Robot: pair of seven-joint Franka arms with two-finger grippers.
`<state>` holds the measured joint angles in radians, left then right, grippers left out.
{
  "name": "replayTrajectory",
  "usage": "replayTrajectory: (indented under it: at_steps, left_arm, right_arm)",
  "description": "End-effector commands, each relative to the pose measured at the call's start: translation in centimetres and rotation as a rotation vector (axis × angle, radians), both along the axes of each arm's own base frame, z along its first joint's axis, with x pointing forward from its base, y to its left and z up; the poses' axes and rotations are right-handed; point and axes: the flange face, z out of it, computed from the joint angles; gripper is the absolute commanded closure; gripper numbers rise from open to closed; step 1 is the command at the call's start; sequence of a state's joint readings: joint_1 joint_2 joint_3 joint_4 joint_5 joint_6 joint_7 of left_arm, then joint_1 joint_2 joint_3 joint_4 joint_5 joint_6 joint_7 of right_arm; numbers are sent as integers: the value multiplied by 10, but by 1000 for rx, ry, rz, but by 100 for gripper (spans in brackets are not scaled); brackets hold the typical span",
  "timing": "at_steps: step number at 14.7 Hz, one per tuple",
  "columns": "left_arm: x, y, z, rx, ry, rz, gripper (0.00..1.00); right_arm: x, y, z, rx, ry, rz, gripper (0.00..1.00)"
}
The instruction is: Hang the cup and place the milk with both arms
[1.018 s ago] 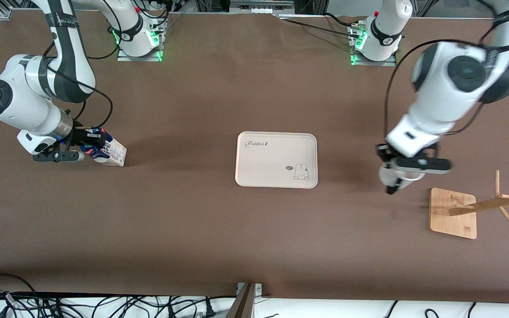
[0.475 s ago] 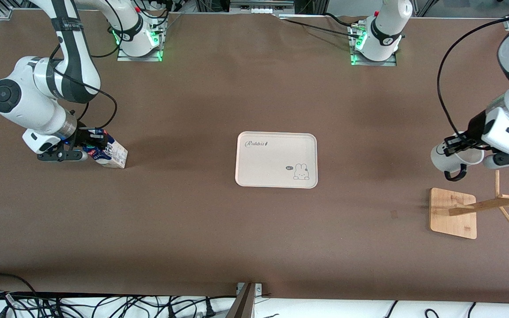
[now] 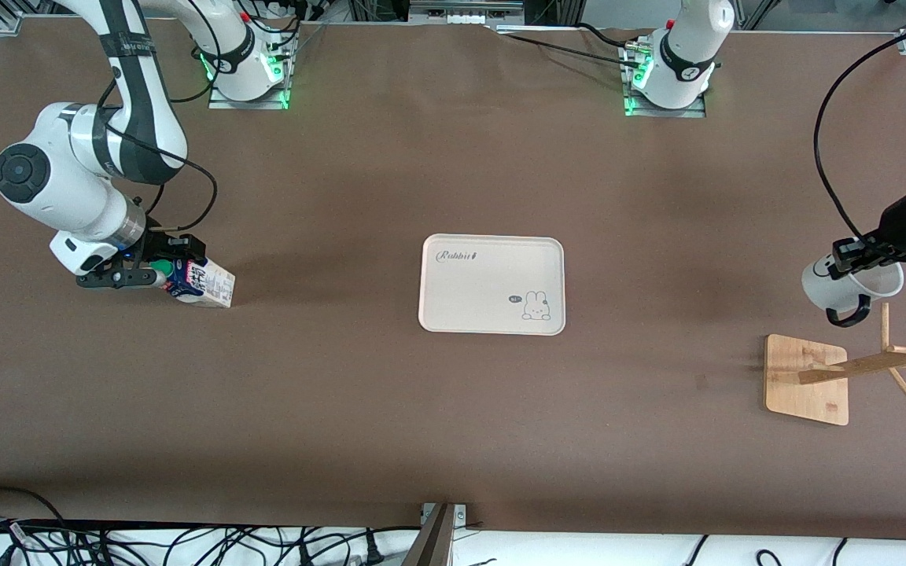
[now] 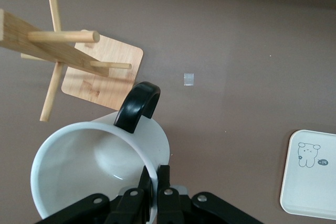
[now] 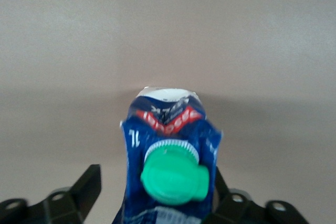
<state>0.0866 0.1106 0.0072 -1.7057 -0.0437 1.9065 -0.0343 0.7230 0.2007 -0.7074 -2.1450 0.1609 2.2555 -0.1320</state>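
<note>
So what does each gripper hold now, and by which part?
The left gripper pinches the cup by its rim, near the handle. The right gripper stands open around the milk, holding nothing.

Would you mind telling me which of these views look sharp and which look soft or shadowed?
Front view: sharp, with soft shadows beside the tray and the milk. Left wrist view: crisp on the cup and the wooden rack. Right wrist view: the milk's green cap is soft, too close to focus.

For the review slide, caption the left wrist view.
Left gripper pinches the white cup by its rim above the wooden rack.
</note>
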Motion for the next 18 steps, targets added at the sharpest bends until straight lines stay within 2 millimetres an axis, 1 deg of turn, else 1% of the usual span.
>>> replayTrajectory:
  at_steps: [1,3,4,5,6,8,9,10,11,13,15,16,18]
  left_arm:
    - [7,14,1,-11,-5,-14,100]
    - [12,24,-5,-8,-15,6,100]
    - [17,27,-5,-5,-29,11,100]
    - [20,27,-7,-5,-27,13,100]
    - [22,28,-5,-4,-33,15,100]
    - [26,27,-1,-5,-43,16,100]
    - [29,28,2,-5,-52,16,100]
    - [31,28,-1,-6,-48,16,100]
    - [32,28,0,-5,-51,15,100]
    - [34,28,0,-4,-55,13,100]
    - [42,29,1,-2,-63,14,100]
    - [45,29,1,-1,-67,14,100]
    - [49,30,0,0,-70,14,100]
  right_arm:
    - [0,2,2,14,-10,10,0]
    - [1,2,7,20,-14,12,0]
    - [3,2,15,29,-13,11,0]
    - [4,3,27,44,-6,14,0]
    - [5,4,40,58,5,15,0]
    - [15,9,79,79,10,25,0]
    - [22,9,103,83,8,29,0]
    - [28,8,131,88,13,30,0]
    - [32,6,158,90,22,32,0]
    - [32,1,202,90,44,28,0]
    - [33,-15,236,89,8,14,0]
    - [34,-19,254,81,-21,12,0]
    - [34,-19,283,62,-55,22,0]
